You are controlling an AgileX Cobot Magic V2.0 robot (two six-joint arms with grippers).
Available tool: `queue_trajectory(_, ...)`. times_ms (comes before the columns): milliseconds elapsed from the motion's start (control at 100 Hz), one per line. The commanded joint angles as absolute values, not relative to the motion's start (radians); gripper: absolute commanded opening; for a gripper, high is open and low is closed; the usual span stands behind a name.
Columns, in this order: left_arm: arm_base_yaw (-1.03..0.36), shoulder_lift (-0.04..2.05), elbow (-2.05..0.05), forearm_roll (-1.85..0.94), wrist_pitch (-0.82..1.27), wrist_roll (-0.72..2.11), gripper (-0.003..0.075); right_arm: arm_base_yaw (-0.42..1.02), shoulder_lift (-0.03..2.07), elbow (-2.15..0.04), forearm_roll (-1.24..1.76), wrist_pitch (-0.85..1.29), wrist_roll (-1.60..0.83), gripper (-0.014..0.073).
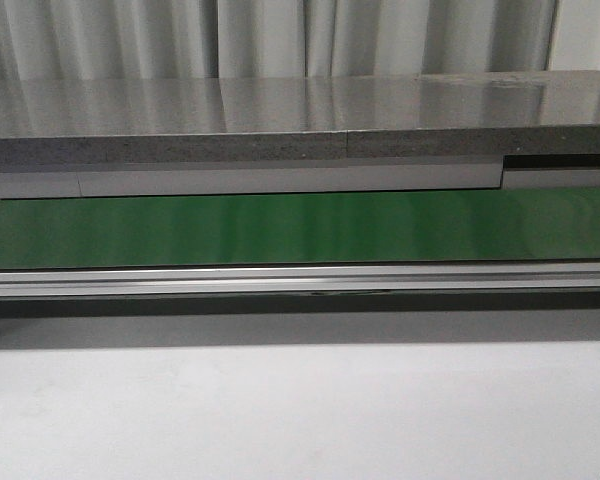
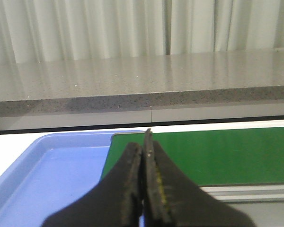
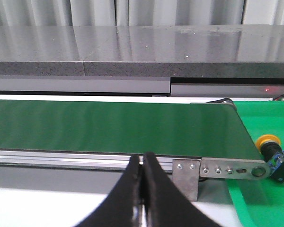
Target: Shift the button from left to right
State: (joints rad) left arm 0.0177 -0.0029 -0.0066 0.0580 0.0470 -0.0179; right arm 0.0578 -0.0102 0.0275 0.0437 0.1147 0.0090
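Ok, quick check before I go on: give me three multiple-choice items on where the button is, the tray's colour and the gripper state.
1. Where is the button?
A. mid-belt
B. past the belt's end, on the green surface
C. in the blue tray

2. What colour is the tray in the left wrist view?
A. blue
B. red
C. white

3. How do the two grippers stand?
A. both wide open
B. one holds the button
C. both shut, empty

Answers: 1 B, it lies beyond the end of the green belt, on the green surface. 2 A, its walls and floor are blue. 3 C, the left gripper and the right gripper show fingers pressed together with nothing between.
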Motion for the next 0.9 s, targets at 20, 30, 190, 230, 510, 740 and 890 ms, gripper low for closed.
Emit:
queue_trajectory(20, 0.02, -0.038, 0.038, 0.06, -0.039, -0.032, -0.0019, 0.057, -0.024, 0.009, 0.032, 0.036, 0.01, -0.0068)
queue_trajectory(30, 0.02, -0.038, 0.038, 0.06, -0.037, -0.032, -0.0019, 0.057, -0.024, 0.009, 0.032, 0.036, 0.01, -0.0068)
queue_trajectory(190, 0.02, -0.038, 0.038, 0.061, -0.04, -0.032, -0.0019, 0.057, -0.024, 0.009, 0.032, 0.036, 0.01, -0.0068)
queue_trajectory(230, 0.02, -0.038, 0.038, 0.061, -0.04, -0.032, -0.0019, 0.057, -0.024, 0.009, 0.032, 0.036, 0.01, -0.0068)
queue_trajectory(510, 0.02, -0.038, 0.038, 0.061, -0.04, -0.032, -0.0019, 0.057, -0.024, 0.009, 0.032, 0.036, 0.01, -0.0068)
queue_trajectory(740, 0.02, -0.038, 0.038, 0.061, -0.04, -0.032, -0.0019, 0.057, -0.024, 0.009, 0.032, 0.036, 0.01, -0.0068)
queue_trajectory(890, 0.02, -0.038, 0.038, 0.061, -0.04, -0.032, -0.0019, 0.057, -0.024, 0.009, 0.032, 0.036, 0.01, -0.0068)
